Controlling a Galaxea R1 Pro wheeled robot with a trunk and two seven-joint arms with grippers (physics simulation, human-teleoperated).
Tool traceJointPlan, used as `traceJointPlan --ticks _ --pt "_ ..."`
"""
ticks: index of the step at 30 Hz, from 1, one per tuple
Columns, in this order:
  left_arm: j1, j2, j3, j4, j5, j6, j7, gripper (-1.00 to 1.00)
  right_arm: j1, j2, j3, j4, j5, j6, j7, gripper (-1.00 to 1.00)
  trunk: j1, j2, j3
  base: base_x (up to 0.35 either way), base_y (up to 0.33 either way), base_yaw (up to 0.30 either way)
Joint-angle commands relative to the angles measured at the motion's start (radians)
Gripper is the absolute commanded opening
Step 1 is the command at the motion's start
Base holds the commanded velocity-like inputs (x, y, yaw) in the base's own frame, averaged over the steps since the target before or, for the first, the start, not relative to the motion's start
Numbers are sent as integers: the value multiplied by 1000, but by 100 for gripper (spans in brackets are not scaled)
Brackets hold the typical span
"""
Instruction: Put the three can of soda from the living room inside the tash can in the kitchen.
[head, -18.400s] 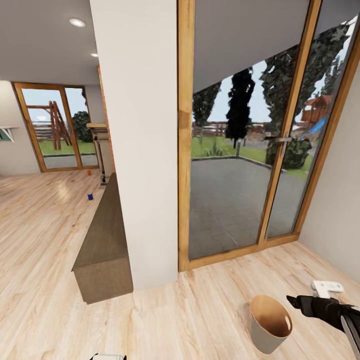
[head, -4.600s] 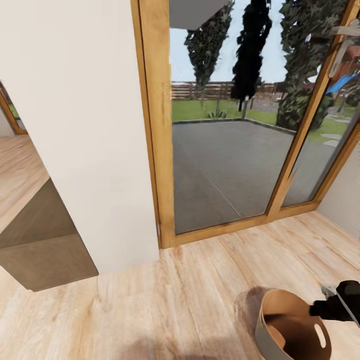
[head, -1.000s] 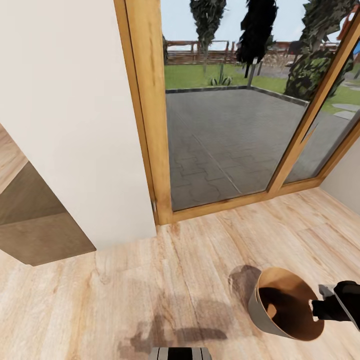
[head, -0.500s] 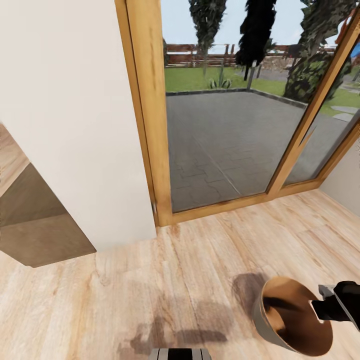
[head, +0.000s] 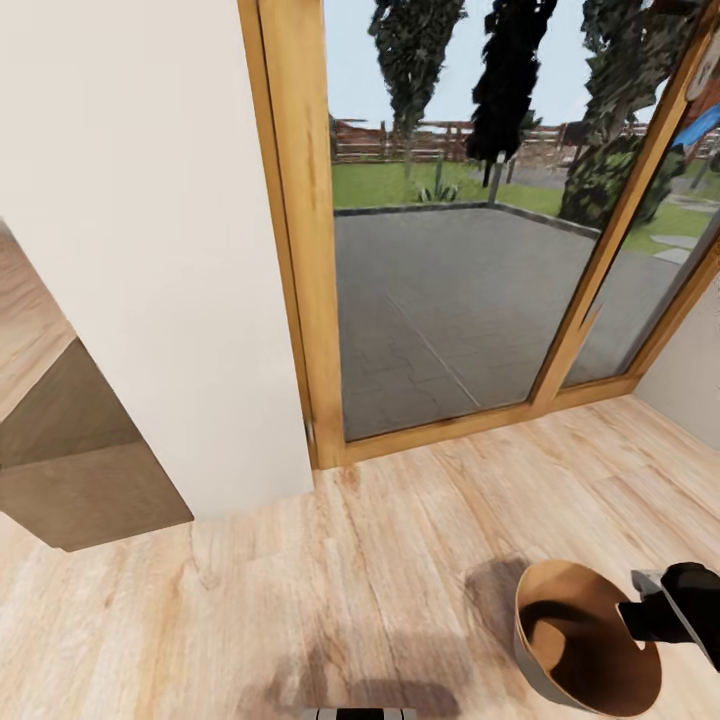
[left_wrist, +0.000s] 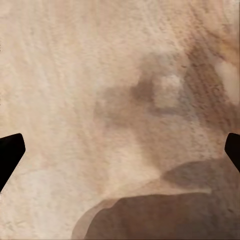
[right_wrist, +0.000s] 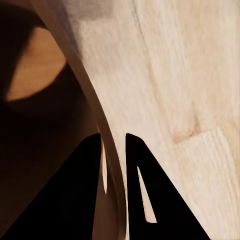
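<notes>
Head view: we see our right end effector (head: 640, 612) pinching the rim of the round grey, wood-lined trash can (head: 560, 670), tilted on the light plank floor (head: 380, 560); our left end effector's (left_wrist: 120, 150) fingers are spread wide, empty.

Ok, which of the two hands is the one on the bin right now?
The right hand: its fingers pinch the trash can wall at the rim, one inside, one outside. The left hand is spread wide open above bare wooden floor.

Grey tash can (head: 545, 672) with brown wood-coloured inside, black right end effector (head: 630, 610), pale wood-grain floor (head: 380, 560), cream wall (head: 150, 250)
</notes>
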Motion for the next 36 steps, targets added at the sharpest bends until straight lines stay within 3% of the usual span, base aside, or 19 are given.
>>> traceJointPlan --ticks 1,9,24,36 --pt "0 0 0 0 0 0 -1 100 0 0 0 0 -7 1 3 -100 0 0 4 0 0 0" --pt "-1 0 0 0 0 0 -2 100 0 11 0 16 -7 -3 2 -100 -4 2 35 0 0 0" --pt "-6 0 0 11 0 1 -1 100 3 18 -2 59 -11 -89 2 -100 -11 6 93 0 0 0" --pt "-14 0 0 19 0 1 -1 100 5 19 -7 66 -16 -100 2 -100 -16 8 139 0 0 0"
